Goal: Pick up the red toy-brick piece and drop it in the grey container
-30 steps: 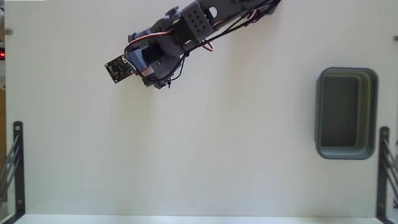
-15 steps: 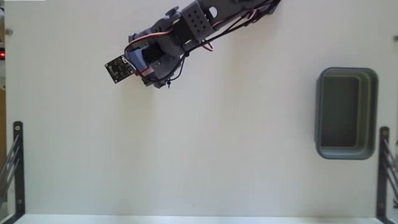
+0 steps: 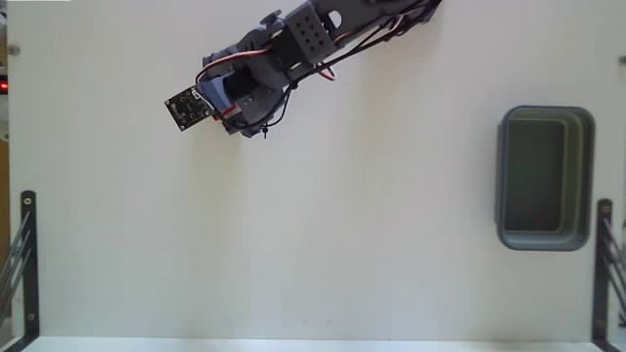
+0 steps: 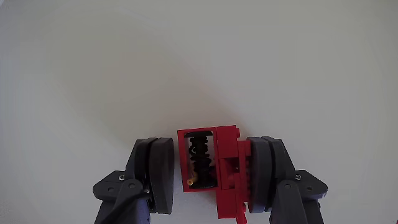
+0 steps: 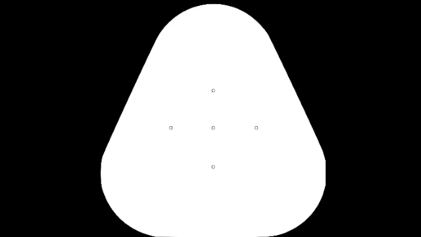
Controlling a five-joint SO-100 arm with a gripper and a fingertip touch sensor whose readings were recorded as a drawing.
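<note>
Fingers first: in the wrist view our gripper has its two dark pads set narrow around the red brick piece. The right pad lies flush against the brick's right side; the left pad sits just beside its left edge, and we cannot tell whether it truly touches. So we judge the brick held, or very nearly so.

The brick lies squarely between the pads, not ahead of them or off to one side. Its long axis runs near to far in the wrist view, in line with the fingers, so the pads press across its short width. One face shows a dark hollow with ribbing, which we take to be the underside, turned toward the camera; the taller red part stands on the right of the piece and reaches nearer to the camera than the rest.

In the fixed view the arm comes in from the top edge and ends at upper left over the white table. The brick itself is hidden there under the wrist. We cannot tell whether it is resting on the table or lifted clear.

The grey bin sits at the far right of the fixed view, well apart from the gripper and lower in the picture. Our judgement is that the coming move is a long carry rightward across the table, ending above the bin's open mouth.
</note>
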